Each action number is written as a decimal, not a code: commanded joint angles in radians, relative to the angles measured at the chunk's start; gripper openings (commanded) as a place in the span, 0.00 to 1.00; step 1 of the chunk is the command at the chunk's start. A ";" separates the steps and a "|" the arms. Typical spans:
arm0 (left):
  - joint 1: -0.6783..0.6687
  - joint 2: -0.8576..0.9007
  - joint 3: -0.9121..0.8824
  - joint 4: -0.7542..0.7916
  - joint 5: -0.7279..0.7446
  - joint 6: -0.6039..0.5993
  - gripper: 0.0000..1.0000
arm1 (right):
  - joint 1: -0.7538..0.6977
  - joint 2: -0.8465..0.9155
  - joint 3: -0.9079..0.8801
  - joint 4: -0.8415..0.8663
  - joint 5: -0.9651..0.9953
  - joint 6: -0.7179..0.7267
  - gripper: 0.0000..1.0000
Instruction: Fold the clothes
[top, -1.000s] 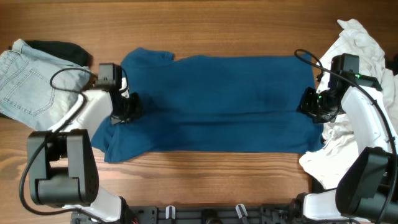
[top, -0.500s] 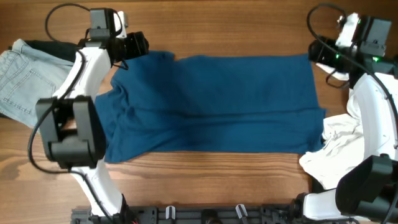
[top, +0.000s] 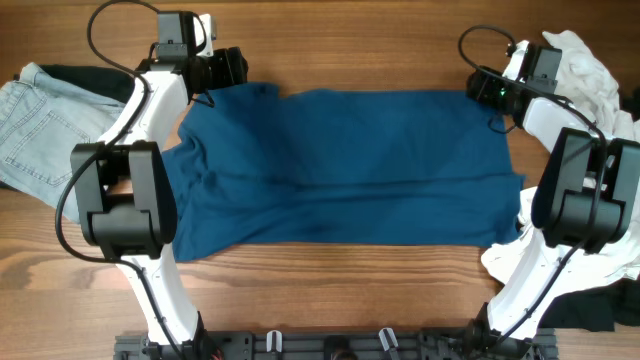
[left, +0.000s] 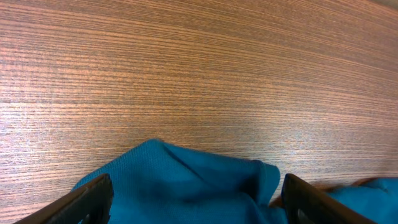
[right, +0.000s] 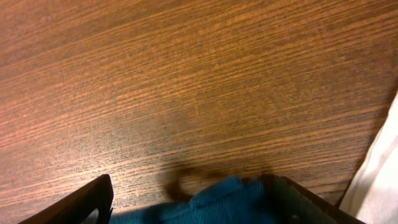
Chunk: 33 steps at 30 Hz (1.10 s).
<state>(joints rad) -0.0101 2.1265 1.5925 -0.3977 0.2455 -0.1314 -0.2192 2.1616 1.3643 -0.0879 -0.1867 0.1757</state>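
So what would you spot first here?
A big blue shirt spread flat across the middle of the wooden table. The left gripper and right gripper sit open at its two far corners. Light jeans lie at the left edge, a white clothes heap at the right.

We can read no words, numbers, labels or brand marks anywhere, not on the blue shirt (top: 340, 160), the jeans (top: 35, 130) or the white cloth (top: 580, 60).

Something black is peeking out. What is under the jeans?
A black cloth lies partly under the light jeans; only its far edge shows. The rest is covered, so I cannot tell what garment it is.
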 joint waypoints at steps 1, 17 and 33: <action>0.000 0.017 0.021 -0.002 0.012 0.020 0.87 | 0.007 0.056 0.003 -0.003 0.014 0.037 0.45; -0.011 0.148 0.021 -0.006 0.024 0.021 0.81 | 0.007 0.056 0.003 -0.161 0.127 0.113 0.04; -0.009 -0.070 0.022 -0.145 0.015 -0.011 0.04 | -0.018 -0.086 0.004 -0.251 0.136 0.142 0.04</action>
<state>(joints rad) -0.0151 2.1735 1.6077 -0.5182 0.2596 -0.1246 -0.2153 2.1433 1.4017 -0.3054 -0.0982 0.2813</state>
